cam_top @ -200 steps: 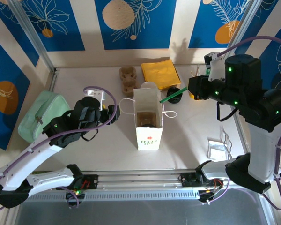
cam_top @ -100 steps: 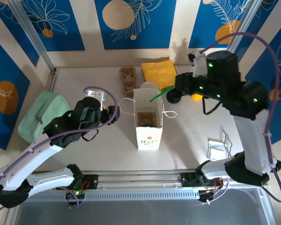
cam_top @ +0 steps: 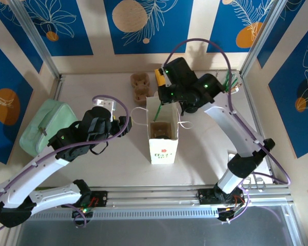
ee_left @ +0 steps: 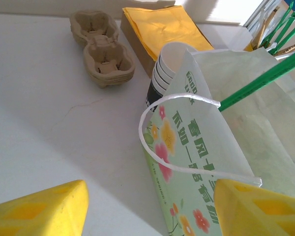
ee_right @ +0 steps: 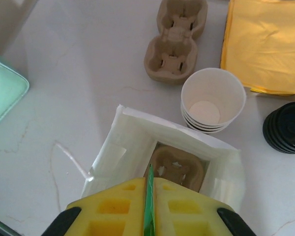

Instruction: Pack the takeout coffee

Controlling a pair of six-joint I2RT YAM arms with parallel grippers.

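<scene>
Our right gripper is clamped on a green straw above the open bag mid-table, and the straw's lower end dips into the bag's mouth. A cardboard carrier lies at the bag's bottom. Our left gripper hangs just left of the bag, fingers wide apart. Where the coffee stands we cannot tell. Lidless cups and black lids sit just beyond the bag.
</scene>
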